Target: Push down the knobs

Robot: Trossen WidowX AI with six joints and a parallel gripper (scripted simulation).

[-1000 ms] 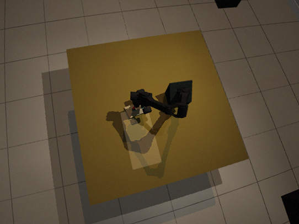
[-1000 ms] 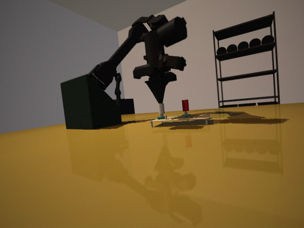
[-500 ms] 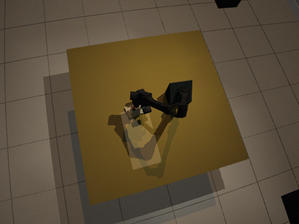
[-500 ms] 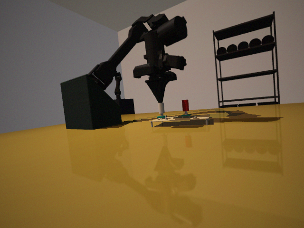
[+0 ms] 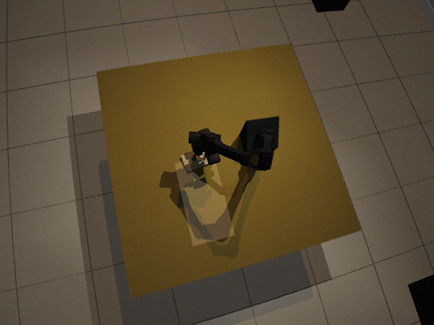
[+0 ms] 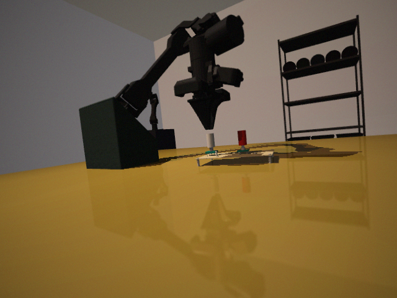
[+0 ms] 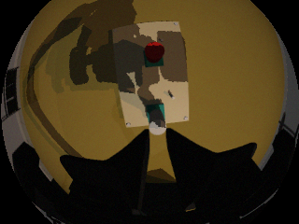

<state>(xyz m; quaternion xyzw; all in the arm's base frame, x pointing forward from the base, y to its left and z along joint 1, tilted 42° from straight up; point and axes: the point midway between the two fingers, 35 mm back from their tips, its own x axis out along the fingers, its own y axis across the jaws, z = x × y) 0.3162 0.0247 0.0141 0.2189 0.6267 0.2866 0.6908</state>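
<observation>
The circuit board (image 5: 184, 158) (image 6: 264, 154) (image 7: 179, 107) stands on short legs. A red knob (image 5: 194, 157) (image 6: 242, 138) (image 7: 154, 51) stands upright over its green potentiometer (image 6: 242, 151) (image 7: 154, 63), with a short grey shaft showing below it. A white knob (image 6: 210, 140) (image 7: 158, 129) stands over the other green potentiometer (image 6: 209, 151) (image 7: 149, 112), also with grey shaft showing under it. My gripper (image 6: 209, 128) (image 7: 157, 133) is open a little and empty, its tips just above the white knob with a thin gap. Its tips are hidden in the top view.
The yellow table (image 5: 220, 85) carries a dark base block (image 5: 260, 135) (image 6: 102, 138) that bears the arm. A pale patch (image 5: 216, 223) and arm shadows lie on the table beside the board. A shelf rack (image 6: 322, 99) stands in the background.
</observation>
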